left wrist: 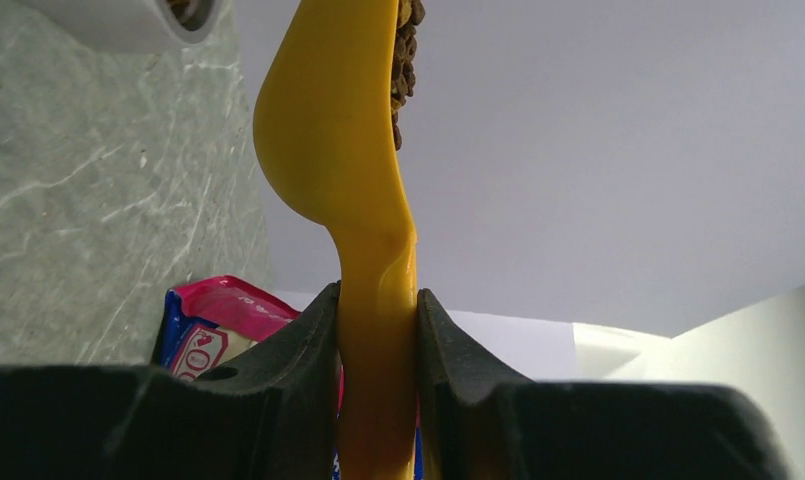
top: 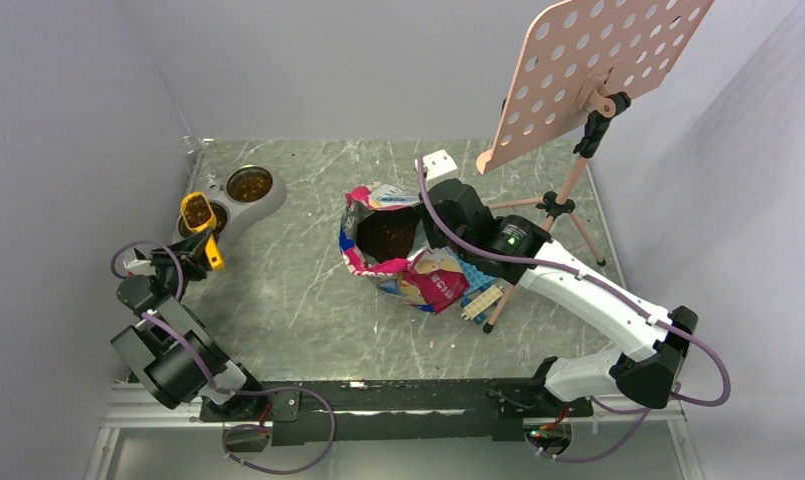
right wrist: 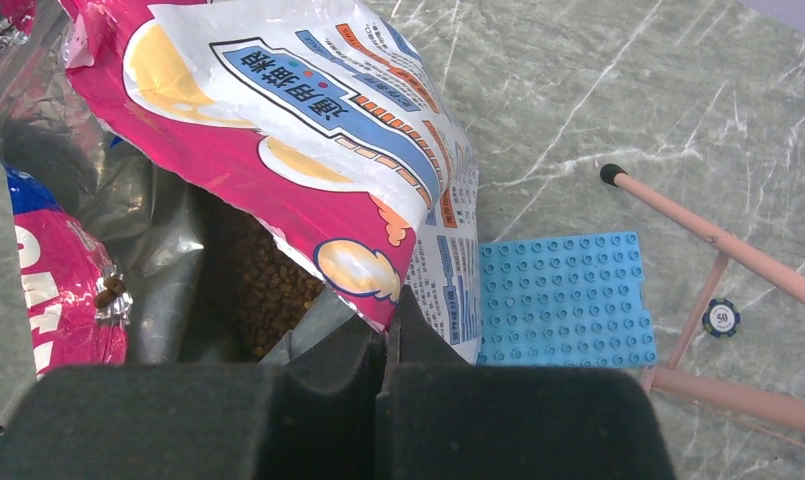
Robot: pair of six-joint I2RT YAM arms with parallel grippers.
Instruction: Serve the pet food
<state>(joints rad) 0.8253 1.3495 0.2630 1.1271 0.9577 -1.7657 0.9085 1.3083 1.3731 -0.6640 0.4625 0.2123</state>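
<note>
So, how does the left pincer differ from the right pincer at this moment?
The left pincer grips the yellow scoop by its handle, jaws apart around it; the right pincer is fully shut on the thin edge of the pouch. The left pincer is by the steel bowls, its scoop loaded with kibble; the right pincer is at the open pouch. Both are black and hold something.

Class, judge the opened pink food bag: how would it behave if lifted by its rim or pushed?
Probably floppy: the bag looks crumpled where the right claw pinches it, so it would likely sag. The kibble inside probably weights its base, so a push might dent it rather than tip it.
</note>
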